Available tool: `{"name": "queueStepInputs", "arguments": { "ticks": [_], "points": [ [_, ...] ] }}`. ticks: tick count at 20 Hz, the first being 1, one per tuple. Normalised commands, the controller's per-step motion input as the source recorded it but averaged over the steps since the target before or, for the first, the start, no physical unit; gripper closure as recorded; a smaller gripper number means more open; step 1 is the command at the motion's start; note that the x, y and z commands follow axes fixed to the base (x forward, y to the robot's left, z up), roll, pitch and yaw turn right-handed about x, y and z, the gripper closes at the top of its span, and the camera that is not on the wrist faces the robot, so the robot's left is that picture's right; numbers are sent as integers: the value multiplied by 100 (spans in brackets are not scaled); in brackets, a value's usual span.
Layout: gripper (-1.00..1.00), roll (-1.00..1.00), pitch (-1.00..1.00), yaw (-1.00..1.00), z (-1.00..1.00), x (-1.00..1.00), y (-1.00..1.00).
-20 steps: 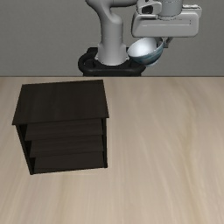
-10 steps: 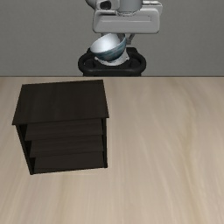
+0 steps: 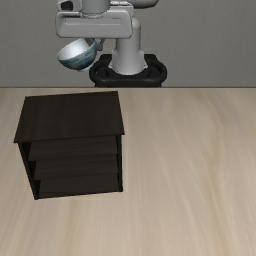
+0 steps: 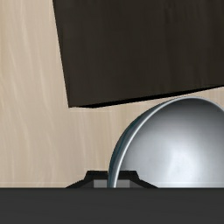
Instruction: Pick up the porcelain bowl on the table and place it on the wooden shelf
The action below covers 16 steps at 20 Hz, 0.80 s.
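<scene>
The white-bodied two-finger gripper (image 3: 84, 38) is clenched on the rim of the glossy grey-white porcelain bowl (image 3: 75, 53). The bowl is held tilted in the air, apart from the dark wooden tiered shelf (image 3: 72, 116), which is set on the light wood-grain table (image 3: 190, 170).

Stock count: four kinds, one of each.
1 porcelain bowl (image 3: 76, 52), gripped between the jaws; 1 wooden shelf (image 3: 70, 116), lower than the jaws; 1 table (image 3: 190, 170), beneath the shelf; 1 gripper (image 3: 82, 38).
</scene>
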Motion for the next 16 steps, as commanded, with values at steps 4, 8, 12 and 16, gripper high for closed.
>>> {"name": "queueStepInputs", "arguments": {
  "ticks": [4,8,12,16],
  "points": [
    [100,0,0,0,0,75,-25],
    [100,0,0,0,0,100,0],
    [100,0,0,0,0,100,0],
    [100,0,0,0,-100,0,0]
  ]
}}
